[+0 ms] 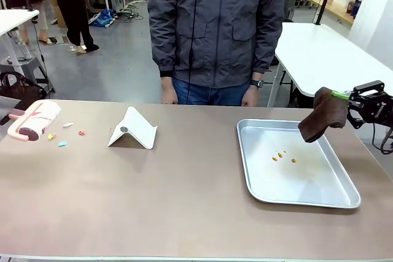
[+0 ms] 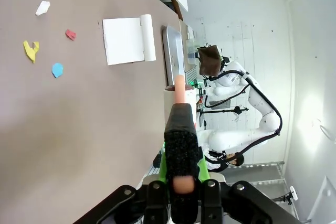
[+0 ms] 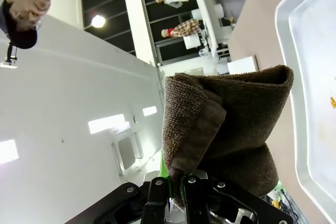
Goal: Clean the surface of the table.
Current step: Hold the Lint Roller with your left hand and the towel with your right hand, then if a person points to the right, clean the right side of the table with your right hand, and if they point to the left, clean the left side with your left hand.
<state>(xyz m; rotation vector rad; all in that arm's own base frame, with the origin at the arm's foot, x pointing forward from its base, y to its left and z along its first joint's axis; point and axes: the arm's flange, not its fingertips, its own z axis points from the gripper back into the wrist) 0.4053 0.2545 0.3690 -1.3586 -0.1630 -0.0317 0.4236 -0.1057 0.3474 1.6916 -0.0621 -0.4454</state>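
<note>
Plainly, your left gripper (image 2: 182, 182) clamped one lint roller (image 1: 37, 119), your right gripper (image 3: 177, 182) one brown cloth (image 3: 231, 124); four paper scraps (image 2: 58, 69) dotted the table (image 1: 184, 200).

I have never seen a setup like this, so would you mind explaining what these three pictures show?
This is a two-armed robot sharing a tan table with a person standing across it. The front picture comes from a fixed camera between the arms. The other two come from a camera on each wrist, looking along the fingers, so they appear rolled sideways. The right gripper is shut on a brown cloth, held in the air near the far corner of a silver tray that holds a few orange crumbs. The left gripper is shut on the handle of a pink roller, apparently a lint roller. On the table lie small coloured scraps and a folded white card.
</note>
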